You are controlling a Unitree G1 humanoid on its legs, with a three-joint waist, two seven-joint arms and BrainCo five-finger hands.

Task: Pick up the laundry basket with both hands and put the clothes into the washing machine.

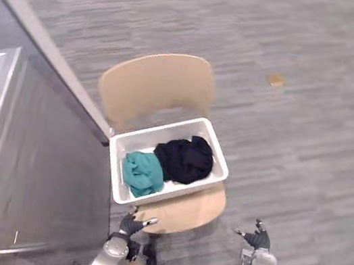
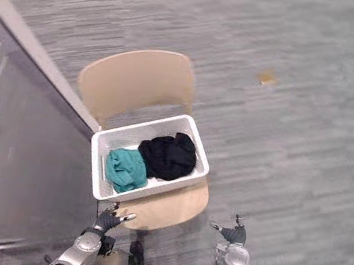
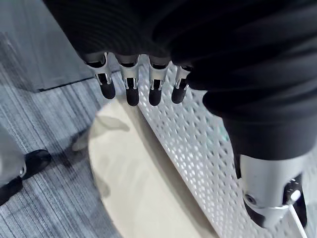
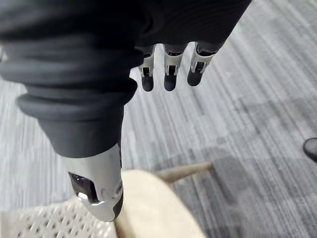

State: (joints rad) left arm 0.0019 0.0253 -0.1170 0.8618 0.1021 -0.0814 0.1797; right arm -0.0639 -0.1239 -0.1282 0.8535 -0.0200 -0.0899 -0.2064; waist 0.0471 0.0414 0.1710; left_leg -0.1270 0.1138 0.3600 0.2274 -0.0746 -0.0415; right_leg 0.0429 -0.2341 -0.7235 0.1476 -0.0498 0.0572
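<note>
**Basket on chair, both hands empty**

- Grey carpet floor (image 1: 301, 127) all round.
- At robot's left: grey metal-sided machine (image 1: 27, 168), just beside the chair.
- Centre: light wooden chair (image 1: 158, 82), backrest on the far side, seat edge toward the robot.
- On the seat: white perforated laundry basket (image 1: 219, 159), set at an angle, left end close to the machine.
- Inside the basket: black garment (image 1: 186, 158) at the right end, teal garment (image 1: 144, 173) at the left end, touching each other.
- Left hand (image 1: 132, 224) low at the near seat edge, just beside the basket's near wall. Fingers (image 3: 131, 87) straight, thumb spread apart, nothing held. Contact with the wall: cannot tell.
- Right hand (image 1: 257, 241) over the floor off the chair's right side, apart from the basket. Fingers straight, thumb apart, nothing held.
- Small tan scrap (image 1: 276, 80) on the carpet, well apart from the chair, far right.
</note>
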